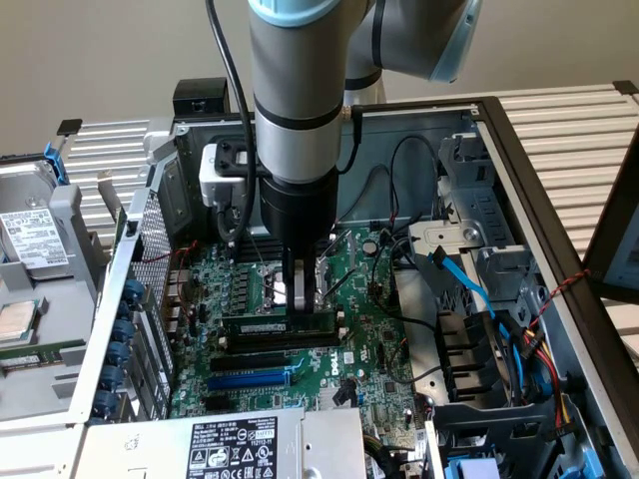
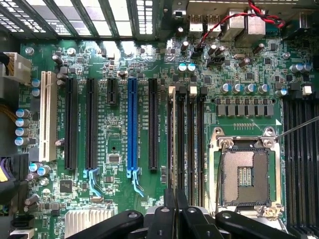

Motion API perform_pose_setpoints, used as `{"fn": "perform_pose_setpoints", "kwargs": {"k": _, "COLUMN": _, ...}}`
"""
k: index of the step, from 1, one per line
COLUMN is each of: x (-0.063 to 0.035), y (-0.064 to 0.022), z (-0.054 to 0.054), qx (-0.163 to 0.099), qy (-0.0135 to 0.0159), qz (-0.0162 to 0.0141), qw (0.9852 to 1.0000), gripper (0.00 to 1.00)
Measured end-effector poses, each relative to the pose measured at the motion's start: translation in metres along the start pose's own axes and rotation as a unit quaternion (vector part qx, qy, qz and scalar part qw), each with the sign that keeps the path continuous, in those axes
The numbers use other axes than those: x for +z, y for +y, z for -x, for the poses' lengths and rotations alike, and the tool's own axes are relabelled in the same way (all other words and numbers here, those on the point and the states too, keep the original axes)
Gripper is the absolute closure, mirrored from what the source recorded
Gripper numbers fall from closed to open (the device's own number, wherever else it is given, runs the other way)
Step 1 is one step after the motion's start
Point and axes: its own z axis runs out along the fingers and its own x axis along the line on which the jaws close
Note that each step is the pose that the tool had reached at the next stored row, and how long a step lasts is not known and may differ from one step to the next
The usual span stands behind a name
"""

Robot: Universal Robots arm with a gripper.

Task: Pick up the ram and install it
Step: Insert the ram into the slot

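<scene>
at the exterior view's left a hard drive (image 1: 28, 239) lay in a grey cage outside the open computer case (image 1: 544, 190). to the right of the case's perforated wall, the green motherboard (image 1: 374, 334) covered the case floor. in the lower centre of that frame the ram (image 1: 258, 324) stood on edge in line with a memory slot. its long axis ran across the frame from left to right, parallel to the black slots (image 1: 255, 357) and the blue slot (image 1: 250, 379) just below it in the picture. whether it was pressed fully home could not be told.

the gripper (image 1: 303, 304) stood directly above the stick and met it a little to the right of its middle. the jaws were drawn nearly together across the ram's thin width, crosswise to its long axis. i judged them clamped on its upper edge. in the wrist view the fingers (image 2: 168, 211) converged to a narrow gap, and the stick's edge ran straight away from them, beside the cpu socket (image 2: 244, 174).

the arm (image 1: 295, 90) hung plumb from the upper centre of the frame, its wrist pointing straight down into the case, with a camera block (image 1: 222, 170) on its left side. farther right a blue cable (image 1: 467, 289) crossed toward the case's right wall.
</scene>
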Motion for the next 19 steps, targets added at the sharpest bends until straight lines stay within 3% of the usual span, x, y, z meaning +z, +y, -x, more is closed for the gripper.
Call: {"fn": "perform_pose_setpoints", "kwargs": {"k": 19, "x": 0.0022, "y": -0.0025, "z": -0.0001, "qx": 0.0, "qy": 0.0, "qz": -0.0001, "qw": 1.0, "gripper": 0.88}}
